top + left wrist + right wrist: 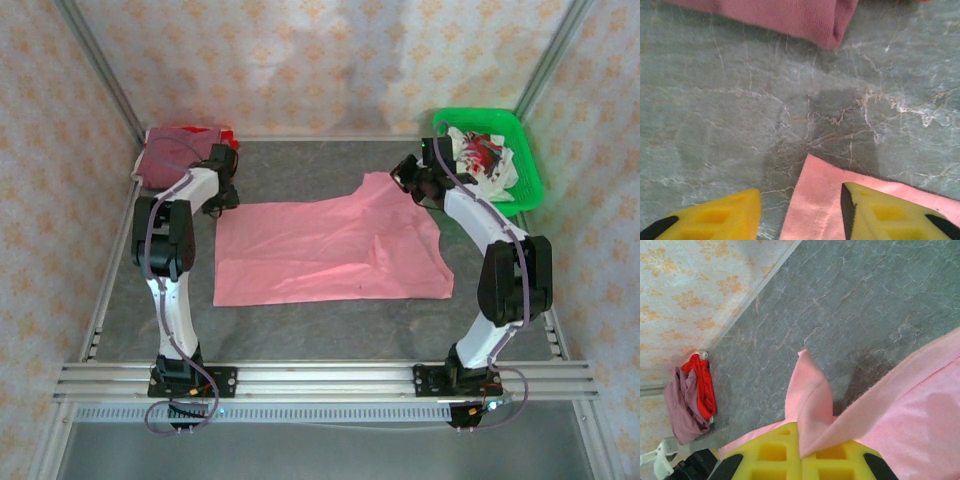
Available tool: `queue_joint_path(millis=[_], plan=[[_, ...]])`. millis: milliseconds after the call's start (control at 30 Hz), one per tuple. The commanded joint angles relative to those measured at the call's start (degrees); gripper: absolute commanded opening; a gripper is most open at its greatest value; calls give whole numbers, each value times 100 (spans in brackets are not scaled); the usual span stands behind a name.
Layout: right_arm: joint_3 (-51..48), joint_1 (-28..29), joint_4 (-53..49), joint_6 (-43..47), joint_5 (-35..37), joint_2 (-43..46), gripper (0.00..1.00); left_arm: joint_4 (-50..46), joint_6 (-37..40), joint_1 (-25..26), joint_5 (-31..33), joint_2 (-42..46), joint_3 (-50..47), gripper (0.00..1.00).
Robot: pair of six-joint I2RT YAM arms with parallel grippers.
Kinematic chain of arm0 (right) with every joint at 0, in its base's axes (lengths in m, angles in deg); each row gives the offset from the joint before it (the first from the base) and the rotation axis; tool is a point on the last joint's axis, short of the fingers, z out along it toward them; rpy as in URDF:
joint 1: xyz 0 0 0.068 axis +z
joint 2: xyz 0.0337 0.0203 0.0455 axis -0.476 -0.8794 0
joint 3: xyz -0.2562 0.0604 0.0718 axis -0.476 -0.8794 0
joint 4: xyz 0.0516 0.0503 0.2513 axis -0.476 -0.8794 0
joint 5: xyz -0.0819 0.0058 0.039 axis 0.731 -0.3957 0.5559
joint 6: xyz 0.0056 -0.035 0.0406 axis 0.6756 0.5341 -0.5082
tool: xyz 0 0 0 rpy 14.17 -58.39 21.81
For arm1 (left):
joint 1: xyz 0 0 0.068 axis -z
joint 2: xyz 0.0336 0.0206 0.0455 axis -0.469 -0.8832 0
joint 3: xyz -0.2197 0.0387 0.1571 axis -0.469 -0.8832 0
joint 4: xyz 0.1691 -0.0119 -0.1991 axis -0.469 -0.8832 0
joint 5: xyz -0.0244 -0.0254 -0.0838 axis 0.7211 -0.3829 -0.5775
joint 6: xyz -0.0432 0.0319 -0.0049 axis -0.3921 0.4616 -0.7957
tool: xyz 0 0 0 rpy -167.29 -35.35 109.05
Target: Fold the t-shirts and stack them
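Note:
A salmon-pink t-shirt lies spread on the grey table. My left gripper hovers at its far left corner. In the left wrist view that corner lies flat on the table between the yellow fingers of the open left gripper, touching neither pad. My right gripper holds the shirt's far right corner lifted. In the right wrist view the right gripper is shut on a pinched fold of the pink cloth. A folded maroon shirt with a red one sits at the far left corner.
A green basket with crumpled white and red cloth stands at the far right. Metal frame rails run along the table's sides and near edge. The folded maroon shirt lies just beyond the left gripper.

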Motion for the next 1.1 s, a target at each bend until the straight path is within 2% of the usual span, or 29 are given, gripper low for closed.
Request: queue_joint_path(millis=[0, 267, 333, 467, 567, 633, 667, 800, 1067], plan=[[-30, -25, 228, 18, -66, -16, 0, -383, -152, 46, -38, -116, 254, 49], [-60, -27, 299, -22, -98, -11, 0, -667, -153, 54, -193, -412, 548, 47], [-71, -29, 311, -24, -101, -9, 0, -746, -146, 54, -237, -505, 672, 44], [-94, -27, 311, -39, -133, -5, 0, -770, -130, 54, -273, -585, 803, 33], [-113, -31, 285, -11, -85, 48, 0, -829, -85, 63, -265, -588, 905, 19], [-104, -26, 244, 11, -52, 86, 0, -851, -67, 56, -233, -555, 933, 16], [-104, -26, 236, 12, -41, 96, 0, -849, -57, 66, -219, -528, 933, 9], [-84, -26, 194, 20, -36, 153, 0, -783, -37, 105, -121, -345, 834, 0], [-174, -43, 129, 64, 43, 398, 0, -549, -53, 125, -57, 151, 359, 0]])
